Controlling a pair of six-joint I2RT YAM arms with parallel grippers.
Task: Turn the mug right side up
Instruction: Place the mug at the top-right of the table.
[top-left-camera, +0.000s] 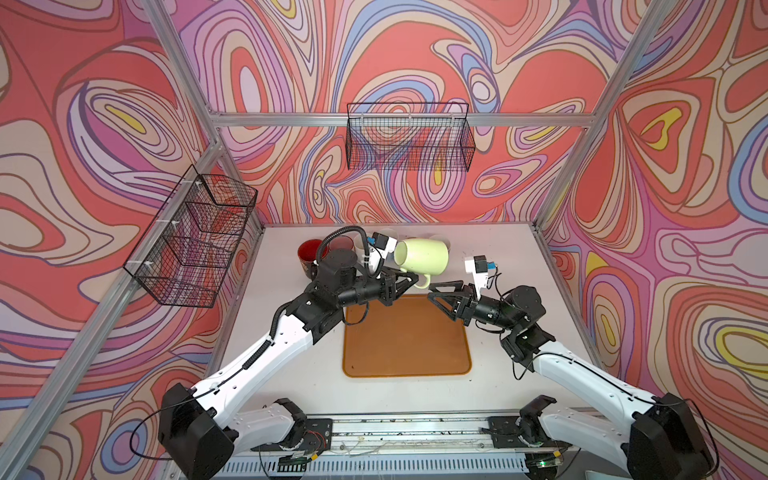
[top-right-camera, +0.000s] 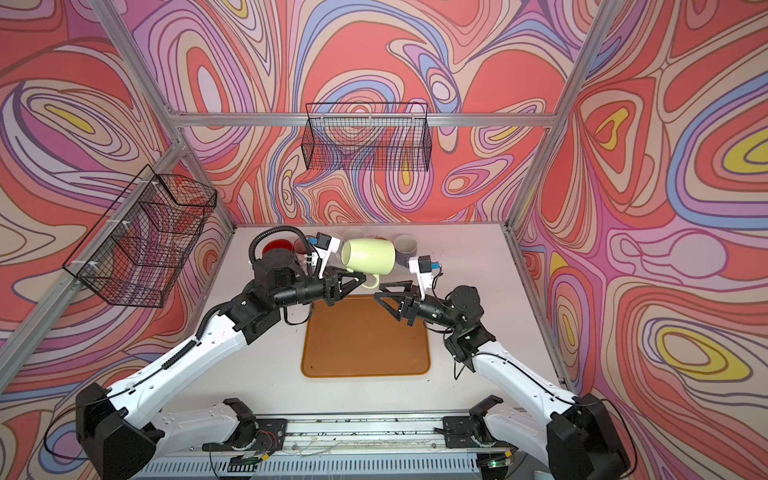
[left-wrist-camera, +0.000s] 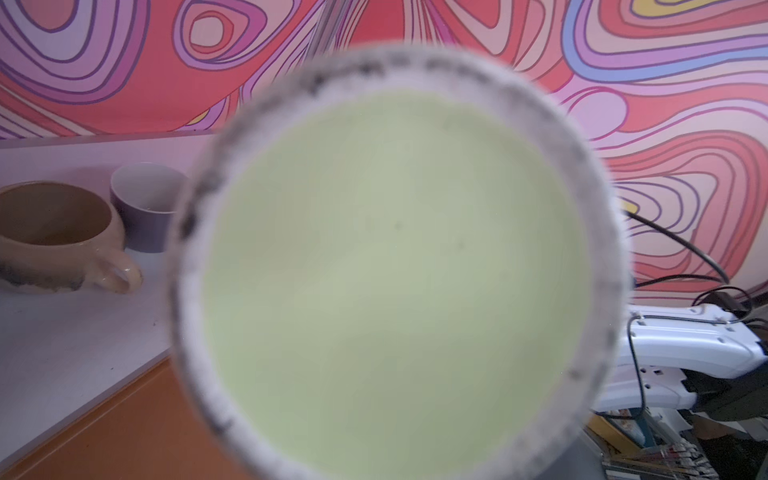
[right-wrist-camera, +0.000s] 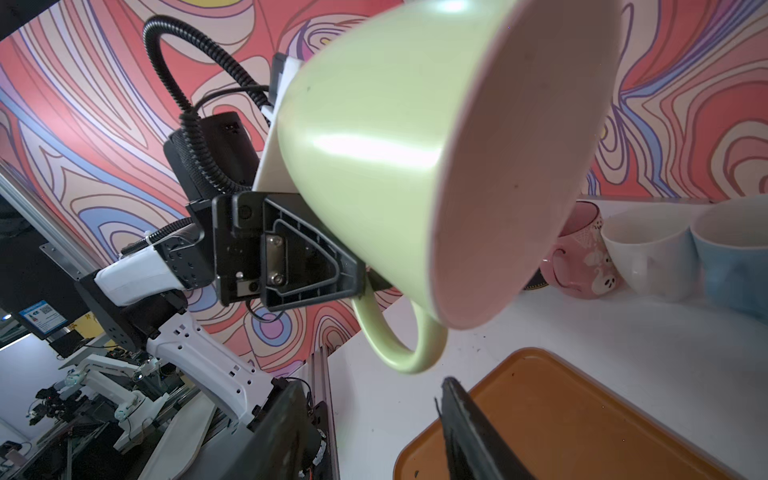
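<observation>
A pale green mug (top-left-camera: 423, 258) (top-right-camera: 369, 257) hangs in the air on its side over the far edge of the orange tray (top-left-camera: 407, 345). Its handle (right-wrist-camera: 399, 347) points down. My left gripper (top-left-camera: 409, 281) (top-right-camera: 358, 279) (right-wrist-camera: 328, 266) is shut on the handle's root. In the left wrist view the mug's base (left-wrist-camera: 395, 270) fills the picture and hides the jaws. The mug's mouth (right-wrist-camera: 519, 166) faces away from the left arm. My right gripper (top-left-camera: 436, 291) (top-right-camera: 383, 291) (right-wrist-camera: 374, 419) stands open just below and beside the handle, with nothing between its fingers.
Several other cups stand along the table's back edge: a red one (top-left-camera: 309, 251), a brown mug (left-wrist-camera: 54, 232), a purple cup (left-wrist-camera: 145, 208), a pink mug (right-wrist-camera: 582, 257), a white cup (right-wrist-camera: 648, 249) and a blue one (right-wrist-camera: 735, 257). Wire baskets (top-left-camera: 409, 137) (top-left-camera: 195, 237) hang on the walls.
</observation>
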